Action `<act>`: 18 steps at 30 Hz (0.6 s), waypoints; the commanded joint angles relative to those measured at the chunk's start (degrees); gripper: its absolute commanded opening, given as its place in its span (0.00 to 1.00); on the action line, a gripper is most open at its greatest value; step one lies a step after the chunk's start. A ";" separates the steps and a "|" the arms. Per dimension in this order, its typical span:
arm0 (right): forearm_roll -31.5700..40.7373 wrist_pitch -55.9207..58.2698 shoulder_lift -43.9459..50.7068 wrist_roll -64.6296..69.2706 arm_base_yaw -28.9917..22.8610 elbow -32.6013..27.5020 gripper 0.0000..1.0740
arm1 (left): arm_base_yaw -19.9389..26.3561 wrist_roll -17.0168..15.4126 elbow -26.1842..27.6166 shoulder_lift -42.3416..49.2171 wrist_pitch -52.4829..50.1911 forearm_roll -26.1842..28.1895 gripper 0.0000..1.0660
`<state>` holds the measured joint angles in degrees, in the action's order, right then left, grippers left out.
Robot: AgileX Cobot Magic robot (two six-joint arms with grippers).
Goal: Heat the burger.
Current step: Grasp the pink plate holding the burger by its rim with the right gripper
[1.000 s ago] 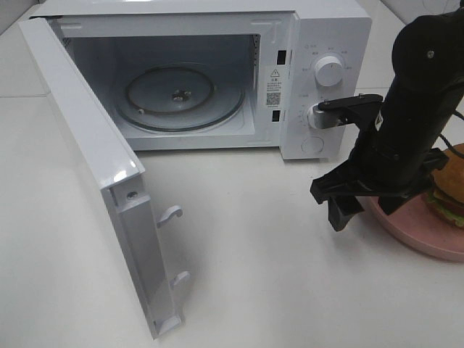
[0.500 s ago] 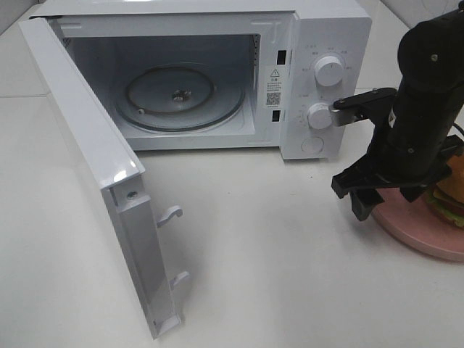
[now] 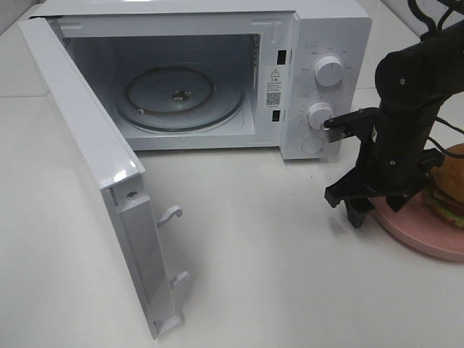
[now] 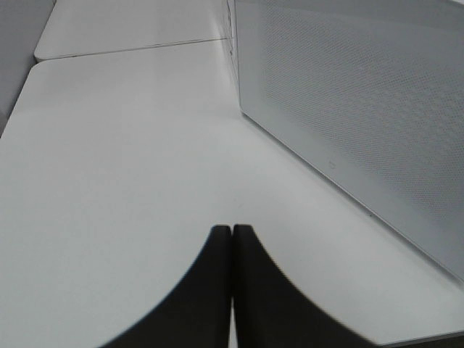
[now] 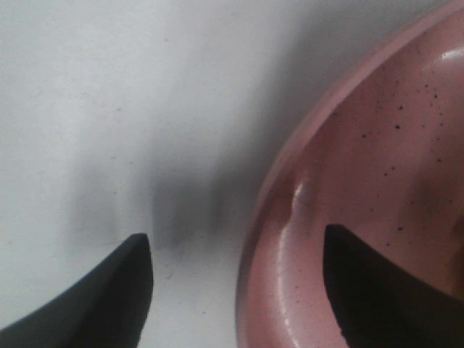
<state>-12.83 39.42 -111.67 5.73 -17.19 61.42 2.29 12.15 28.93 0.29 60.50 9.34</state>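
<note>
The burger (image 3: 451, 181), with a golden-brown bun and green lettuce, sits on a round pink speckled plate (image 3: 428, 238) at the far right, partly hidden by my right arm. My right gripper (image 3: 373, 210) is open and low at the plate's left edge. In the right wrist view the right gripper (image 5: 235, 290) straddles the plate's rim (image 5: 264, 217), with one finger over the table and one over the plate. It holds nothing. My left gripper (image 4: 232, 243) is shut and empty over the table beside the microwave door (image 4: 362, 109); it does not show in the exterior high view.
The white microwave (image 3: 330, 29) stands at the back with its door (image 3: 87, 152) swung wide open to the front left. Its glass turntable (image 3: 177, 94) is bare. Two knobs (image 3: 328, 71) are on its right panel, close to my right arm.
My right arm moved right toward the plate, then dropped lower and slightly back left. Its fingers now straddle the plate's rim. Microwave, plate and burger have not moved.
</note>
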 commanded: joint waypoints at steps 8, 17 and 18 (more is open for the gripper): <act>-0.34 -0.80 -3.21 -1.20 2.64 0.23 0.24 | 0.23 0.00 0.00 1.15 -0.63 0.06 0.00; -0.23 -0.63 -3.04 -3.61 2.64 0.23 0.00 | 0.23 0.00 0.00 1.15 -0.63 0.06 0.00; -0.23 -0.63 -3.04 -3.61 2.64 0.23 0.00 | 0.23 0.00 0.00 1.15 -0.63 0.06 0.00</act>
<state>-13.92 38.96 -114.02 3.61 -14.78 62.05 2.29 12.15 28.93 0.29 60.50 9.34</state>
